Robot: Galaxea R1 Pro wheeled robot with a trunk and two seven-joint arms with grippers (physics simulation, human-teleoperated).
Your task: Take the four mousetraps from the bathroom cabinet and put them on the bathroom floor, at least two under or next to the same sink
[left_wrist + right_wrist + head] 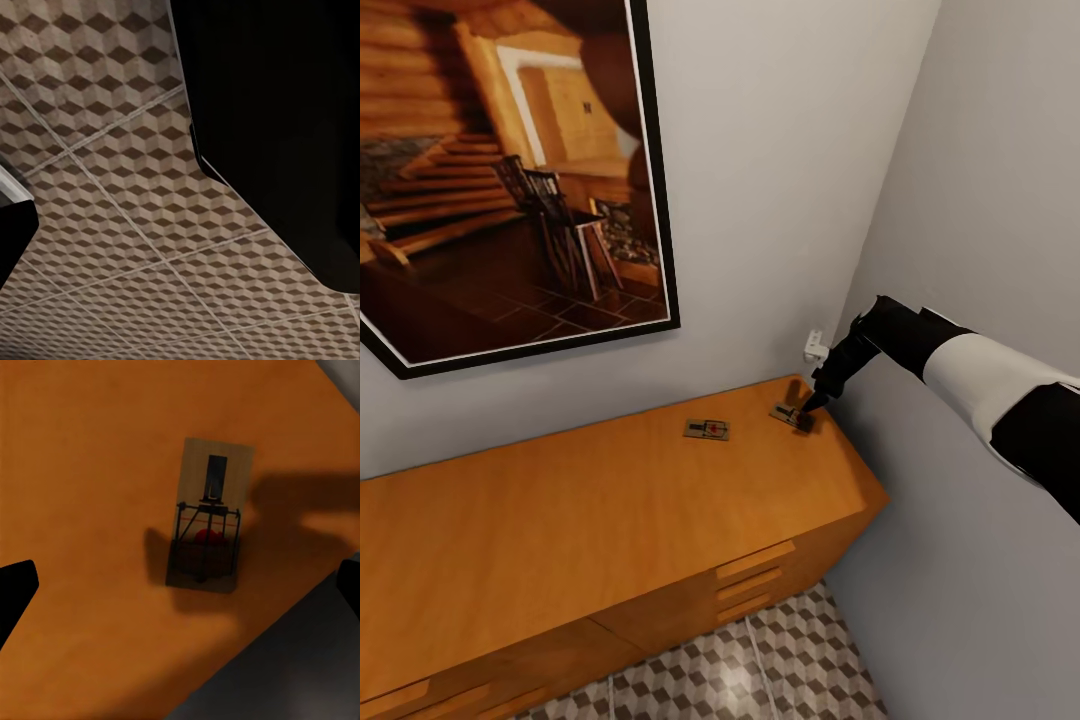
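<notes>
2 mousetraps lie on the flat top of the orange-brown cabinet [610, 520]: one [707, 429] mid-top, the other [793, 415] near the corner by the wall. The right tool [812, 405] hovers just above the corner mousetrap [208, 525], fingers spread wide, holding nothing. The left wrist view faces the cube-patterned bathroom floor [112, 187]; I cannot tell that tool's state.

Grey walls [780, 150], framed cabin picture [510, 170], small white wall fitting [815, 347]

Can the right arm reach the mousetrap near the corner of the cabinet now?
Probably yes: the right gripper hangs just over that mousetrap, its fingers spread either side, with the mousetrap between them on the cabinet top.
</notes>
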